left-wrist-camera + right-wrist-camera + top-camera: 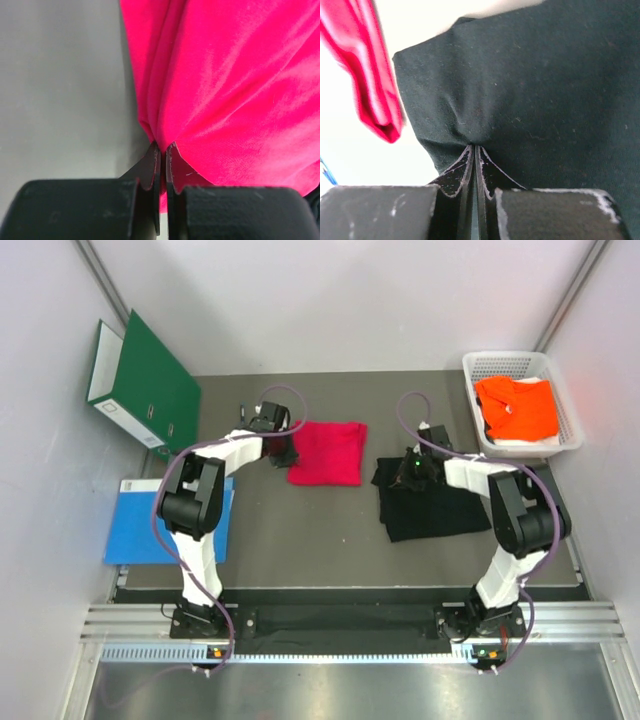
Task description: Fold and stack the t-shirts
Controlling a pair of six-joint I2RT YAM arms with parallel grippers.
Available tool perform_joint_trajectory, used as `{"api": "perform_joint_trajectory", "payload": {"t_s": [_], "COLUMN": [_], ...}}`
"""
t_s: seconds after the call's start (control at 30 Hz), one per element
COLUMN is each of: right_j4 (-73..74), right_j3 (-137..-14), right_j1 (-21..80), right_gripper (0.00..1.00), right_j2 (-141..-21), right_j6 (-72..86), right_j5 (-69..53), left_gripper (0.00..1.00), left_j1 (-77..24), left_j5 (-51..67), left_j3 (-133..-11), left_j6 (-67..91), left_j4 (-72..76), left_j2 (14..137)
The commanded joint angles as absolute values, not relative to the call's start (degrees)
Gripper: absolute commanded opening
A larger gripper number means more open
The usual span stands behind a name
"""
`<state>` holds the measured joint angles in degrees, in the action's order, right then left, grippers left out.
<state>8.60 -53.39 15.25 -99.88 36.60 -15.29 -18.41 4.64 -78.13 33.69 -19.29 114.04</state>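
Dark grey matte surface (300, 530) between pale walls, seen from above. Left jaws pressed together on the left edge of the folded crimson red cloth t-shirt (225, 90), a small pinch of fabric caught at the tips, soft folds running away from the grip. Right jaws likewise closed tight, nipping an edge of the black cloth t-shirt (545, 100), a puckered crease right at the tips.

In the overhead view: crimson shirt lying as a neat rectangle toward the back of the surface, black shirt to its right, spread flatter and less tidy, the 2 apart with a strip of bare surface between. Bright orange t-shirt (518, 407) bunched in a white plastic lattice basket (505, 362) at the far-right corner. Green lever-arch binder (150, 385) propped at far left; flat blue sheet (135, 525) lying beside the left arm (195, 500).
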Motion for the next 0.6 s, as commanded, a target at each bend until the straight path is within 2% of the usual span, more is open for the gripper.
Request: {"api": "perform_joint_trajectory", "payload": {"t_s": [0.0,0.17,0.2,0.27,0.3,0.37,0.4,0.43,0.57], "right_j4": [7.4,10.0,10.3,10.2,9.9,8.4,7.7,5.0,-1.2], "right_j3": [-57.6,-61.5,-61.3,-60.2,-59.7,-58.5,-58.1,-57.7,-58.3], "right_j1": [20.2,22.1,22.4,22.8,23.3,23.3,23.6,23.6,23.6], "right_gripper": [0.02,0.06,0.24,0.44,0.63,0.78,0.93,1.0,1.0], "right_j2": [-106.9,-107.2,-106.1,-101.9,-98.5,-95.3,-94.0,-92.0,-92.9], "right_j6": [37.8,36.7,36.5,35.4,35.1,34.5,34.4,34.3,34.0], "right_j5": [-14.8,-12.8,-11.3,-9.9,-8.8,-8.2,-8.2,-8.8,-13.7], "left_gripper": [0.0,0.0,0.0,0.0,0.0,0.0,0.0,0.0,0.0], "left_j1": [-18.4,-18.4,-18.4,-18.4,-18.4,-18.2,-18.2,-18.1,-17.5], "left_j5": [5.1,6.2,5.9,4.9,4.5,2.6,2.1,1.4,1.2], "left_j3": [-74.5,-70.8,-70.5,-70.0,-69.9,-70.2,-70.4,-70.6,-70.8], "left_j6": [32.8,33.1,33.1,33.1,33.0,32.9,32.8,32.6,32.0], "left_j4": [-21.8,-21.5,-22.2,-23.0,-23.6,-25.6,-26.2,-27.1,-28.5], "left_j2": [109.4,107.9,107.7,107.2,106.8,106.5,106.4,106.3,106.1]}}
